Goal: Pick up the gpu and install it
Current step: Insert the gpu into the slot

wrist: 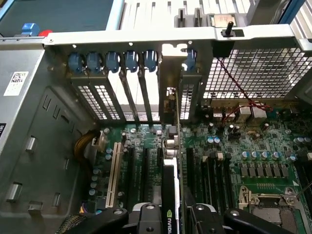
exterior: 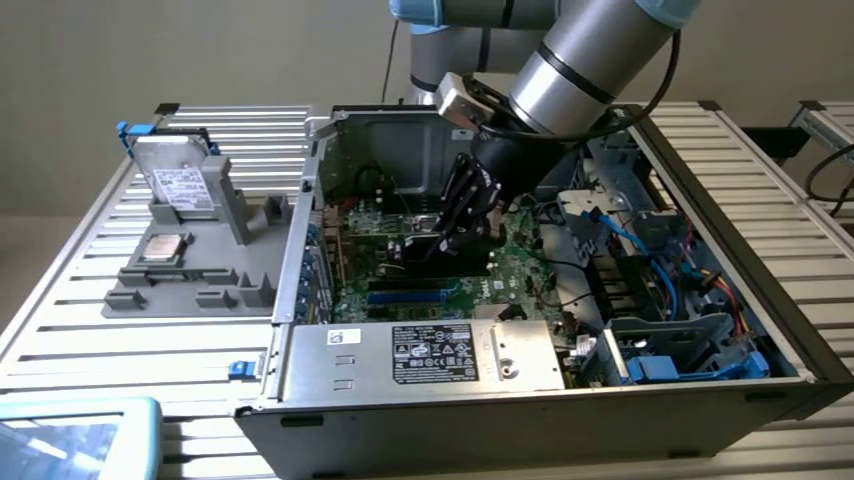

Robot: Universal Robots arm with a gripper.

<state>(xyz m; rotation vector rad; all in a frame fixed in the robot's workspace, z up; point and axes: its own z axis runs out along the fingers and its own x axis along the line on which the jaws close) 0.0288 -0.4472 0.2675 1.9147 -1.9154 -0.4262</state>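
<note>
Evidently mid-install. The hand (wrist: 170,218) was down inside the open computer case (exterior: 534,405), pinching the gpu (wrist: 169,187) between its fingers (wrist: 146,215). The jaws were pressed onto the card's two flat faces, so the card stood on edge over the motherboard (wrist: 253,146).

Judged reason for this grip: holding the faces leaves the lower connector edge free and keeps the card square to its slot.

Position of gpu: over the row of expansion slots, a few dark slots away from the white slot (wrist: 116,170). Its metal end pointed at the case's rear wall. That end lined up with the one gap in the row of slot covers, which are fixed by blue clips (wrist: 112,61). This is the orientation the ports need in order to face out of the back.

Could not tell whether the connector edge was seated, as the card itself hid the contact line.

The case lay on its side on the slatted table (exterior: 80,330), open face up, toward the table's edge at the exterior view's right. Judged reason: this lets the arm reach straight down onto the board. The arm reached in from the table's far edge.

A grey holder (exterior: 187,265) sat near the table's edge at the exterior view's left, well apart from the hand. It carried a drive and a chip.
</note>
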